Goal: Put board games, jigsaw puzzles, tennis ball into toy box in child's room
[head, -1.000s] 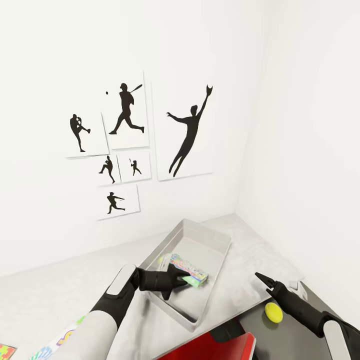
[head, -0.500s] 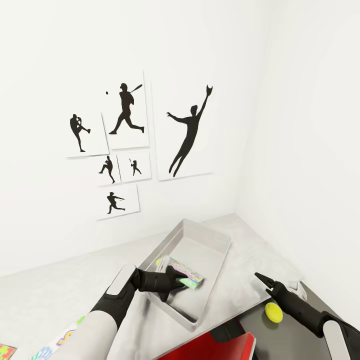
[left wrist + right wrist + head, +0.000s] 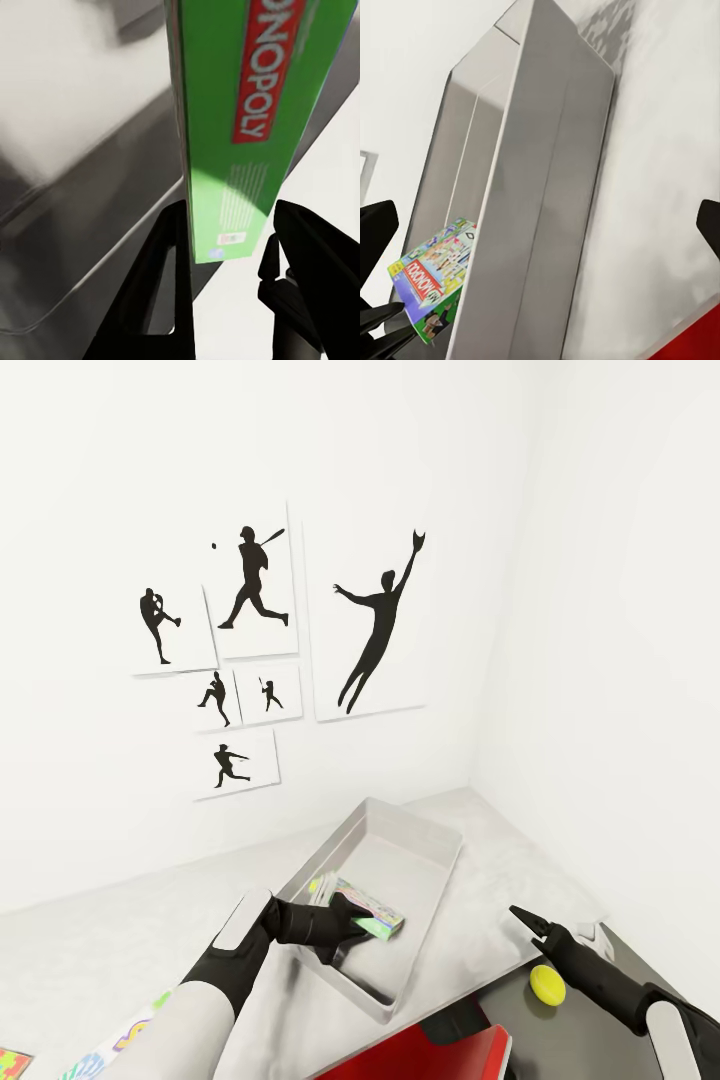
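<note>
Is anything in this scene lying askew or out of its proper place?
Nothing looks damaged or spilled. The Monopoly box hangs tilted over the toy box, held by the left gripper, not yet laid flat. The tennis ball sits outside the toy box, near the right gripper.

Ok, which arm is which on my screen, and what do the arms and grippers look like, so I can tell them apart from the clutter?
Both match: matte black wrists and grippers, light grey-white forearm shells. The left gripper, at the head view's left, has a white panel along its black wrist. The right gripper tapers to thin, pointed black fingers. The left wrist view shows flat black fingers, one with a slot. No cables or markings are visible.
</note>
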You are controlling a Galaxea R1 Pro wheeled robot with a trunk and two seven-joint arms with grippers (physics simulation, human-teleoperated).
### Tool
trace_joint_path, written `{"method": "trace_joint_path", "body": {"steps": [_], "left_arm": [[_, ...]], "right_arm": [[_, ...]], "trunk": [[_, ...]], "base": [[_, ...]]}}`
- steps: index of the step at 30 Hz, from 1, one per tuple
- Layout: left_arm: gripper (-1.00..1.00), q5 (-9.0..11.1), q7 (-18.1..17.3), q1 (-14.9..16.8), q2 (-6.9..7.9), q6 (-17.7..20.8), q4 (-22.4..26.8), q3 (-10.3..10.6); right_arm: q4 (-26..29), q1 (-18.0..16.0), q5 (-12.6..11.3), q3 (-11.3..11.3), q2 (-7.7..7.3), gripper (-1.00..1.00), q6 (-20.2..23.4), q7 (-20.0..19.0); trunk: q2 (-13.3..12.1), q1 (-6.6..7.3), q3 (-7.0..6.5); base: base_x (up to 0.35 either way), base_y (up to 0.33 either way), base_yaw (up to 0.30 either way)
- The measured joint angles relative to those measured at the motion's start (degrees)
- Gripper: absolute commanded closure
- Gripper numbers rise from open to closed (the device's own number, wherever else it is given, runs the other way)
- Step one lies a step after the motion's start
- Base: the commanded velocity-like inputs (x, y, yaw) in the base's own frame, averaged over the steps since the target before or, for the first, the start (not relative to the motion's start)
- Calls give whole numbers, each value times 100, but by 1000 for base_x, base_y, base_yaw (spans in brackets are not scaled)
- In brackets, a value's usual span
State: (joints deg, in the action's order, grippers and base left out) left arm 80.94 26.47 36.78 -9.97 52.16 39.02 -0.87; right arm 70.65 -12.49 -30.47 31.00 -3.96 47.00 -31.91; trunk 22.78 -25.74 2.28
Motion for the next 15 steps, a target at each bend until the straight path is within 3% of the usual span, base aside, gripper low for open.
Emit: {"method": "trace_joint_path", "body": {"steps": [12,13,15], "left_arm": [[100,3,2,0,0,-3,3,0],[-100,3,2,0,0,-3,3,0],[-100,6,0,0,0,-3,3,0]], "right_arm": [[0,-1,0,0,0,-100,0,0],[0,-1,0,0,0,-100,0,0],[0,-1,0,0,0,-100,0,0]], "trunk": [[0,0,0],[0,0,0],[0,0,0]], "base": [[0,0,0],[0,0,0],[0,0,0]]}}
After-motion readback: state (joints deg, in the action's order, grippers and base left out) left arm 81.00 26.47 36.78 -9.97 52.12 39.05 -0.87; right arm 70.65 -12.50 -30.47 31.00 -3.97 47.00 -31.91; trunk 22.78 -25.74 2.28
